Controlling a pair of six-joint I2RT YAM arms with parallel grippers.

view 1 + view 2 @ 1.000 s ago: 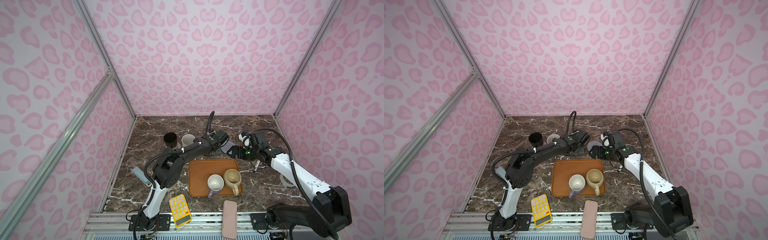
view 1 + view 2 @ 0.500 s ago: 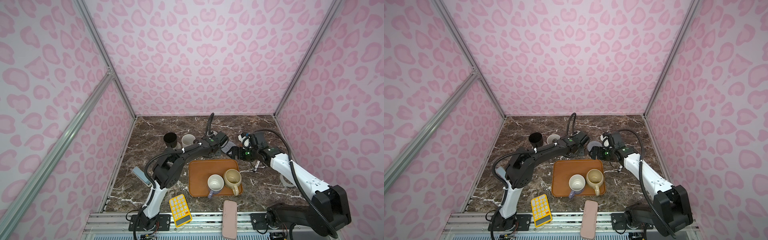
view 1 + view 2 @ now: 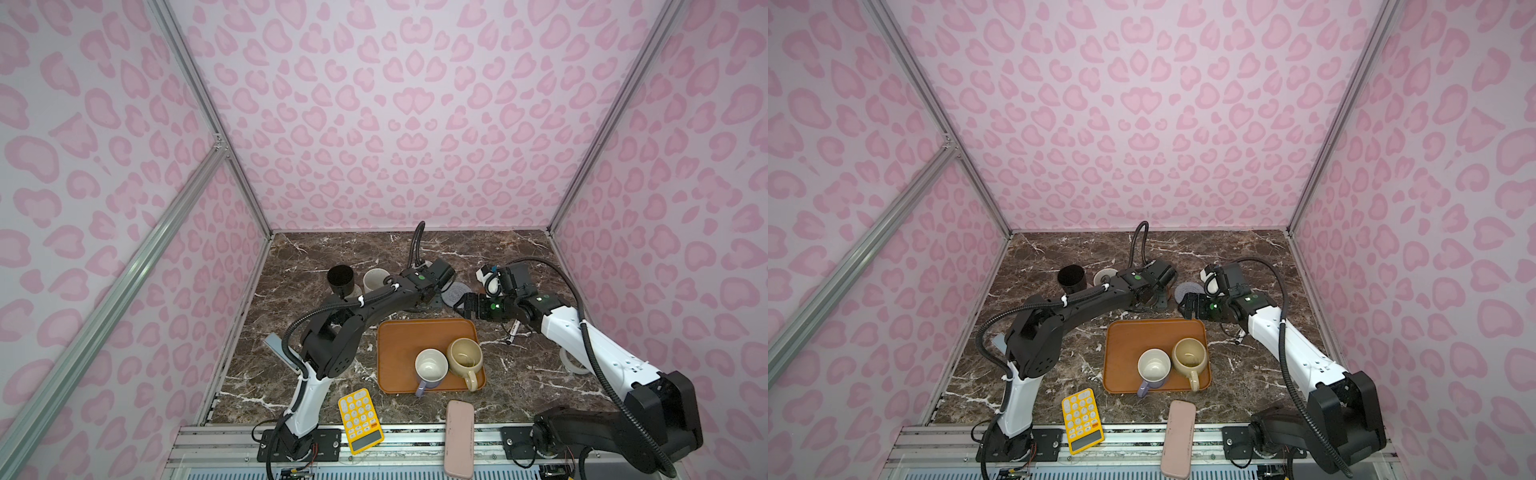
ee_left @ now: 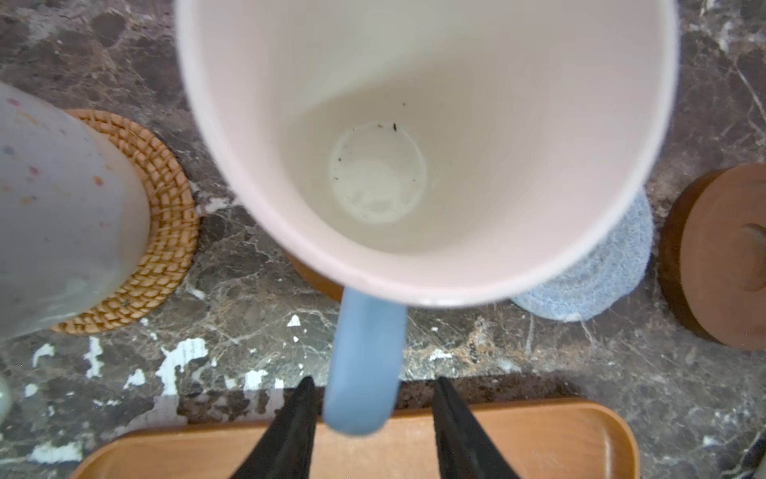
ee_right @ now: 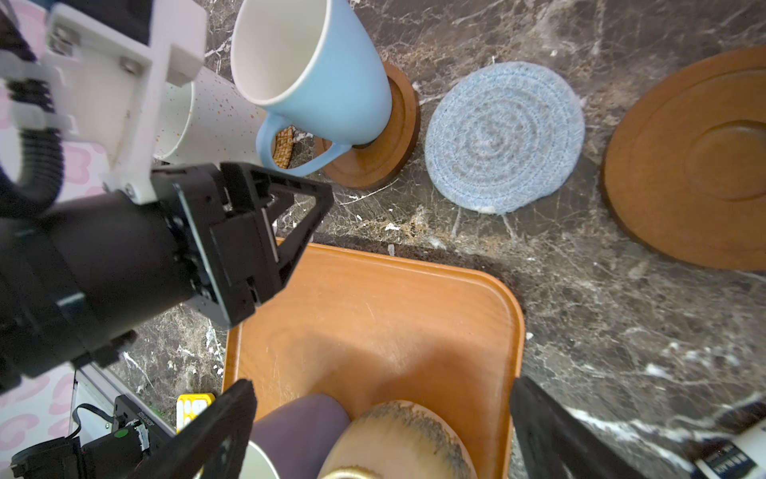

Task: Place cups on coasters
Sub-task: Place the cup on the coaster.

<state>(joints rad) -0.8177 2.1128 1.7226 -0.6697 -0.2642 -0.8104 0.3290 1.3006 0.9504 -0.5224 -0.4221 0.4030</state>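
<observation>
Pink heart-print walls (image 3: 415, 104) box in the dark marble desk (image 3: 519, 257) I'm working over.

Left end effector (image 4: 373, 381): jaws parted, one finger on each side of the handle of the light-blue mug (image 5: 319, 70), with a gap on both sides, so no grip. That mug stands on a brown wooden coaster (image 5: 393, 141), handle pointing back at the left end effector.

Just beside it the speckled white mug (image 4: 62, 207) sits on the rattan coaster (image 4: 166, 215). On the blue mug's other side lies the grey-blue crocheted coaster (image 5: 503, 137), bare, and past that a second wooden coaster (image 5: 696, 166), also bare.

The black mug (image 3: 340, 278) stands at the end of the row beyond the speckled one. I can't tell what is under it.

Right end effector (image 5: 383, 381): spread wide and holding nothing, hanging over the orange-brown tray (image 3: 415, 332). The lavender mug (image 3: 431, 365) and beige mug (image 3: 464, 353) stand on the tray, touching, handles toward the robot bases.
</observation>
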